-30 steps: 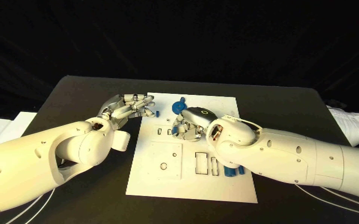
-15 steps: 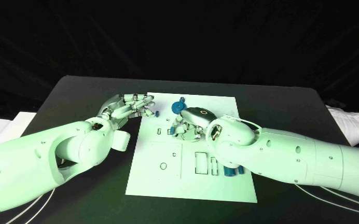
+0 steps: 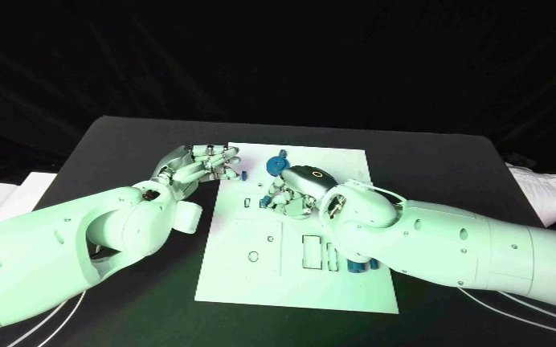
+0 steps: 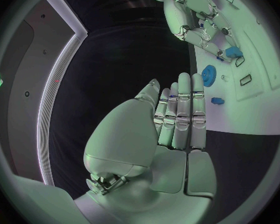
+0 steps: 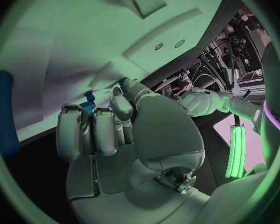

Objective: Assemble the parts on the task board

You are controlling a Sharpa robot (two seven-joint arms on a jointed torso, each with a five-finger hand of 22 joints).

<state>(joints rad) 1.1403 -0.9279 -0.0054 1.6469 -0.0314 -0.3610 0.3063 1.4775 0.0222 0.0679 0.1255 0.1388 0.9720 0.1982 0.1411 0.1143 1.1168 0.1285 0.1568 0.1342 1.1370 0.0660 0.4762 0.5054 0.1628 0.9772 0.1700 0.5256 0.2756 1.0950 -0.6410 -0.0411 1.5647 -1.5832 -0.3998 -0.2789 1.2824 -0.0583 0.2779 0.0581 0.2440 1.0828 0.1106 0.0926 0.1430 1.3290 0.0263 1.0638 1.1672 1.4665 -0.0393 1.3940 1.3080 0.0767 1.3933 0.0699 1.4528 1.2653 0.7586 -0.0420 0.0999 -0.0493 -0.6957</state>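
The white task board [image 3: 264, 275] lies in the middle of the black table. My right hand [image 3: 290, 194] is curled over the board's upper slots and pinches a small blue part [image 5: 88, 103] at its fingertips, well above the board surface [image 5: 84, 35]. From the left wrist view the same part [image 4: 232, 51] shows under the right hand [image 4: 199, 20]. My left hand [image 3: 203, 162] hovers at the board's upper left edge, holding nothing, fingers stretched out side by side [image 4: 177, 117]. A blue gear [image 3: 278, 164] stands on the board between the two hands.
A small blue piece [image 3: 246, 174] lies by the left hand's fingertips. Some blue parts [image 3: 353, 265] sit at the board's lower right, half under my right forearm. A long blue piece [image 5: 3, 112] lies near the right hand. Bare black table [image 3: 128, 146] flanks the board.
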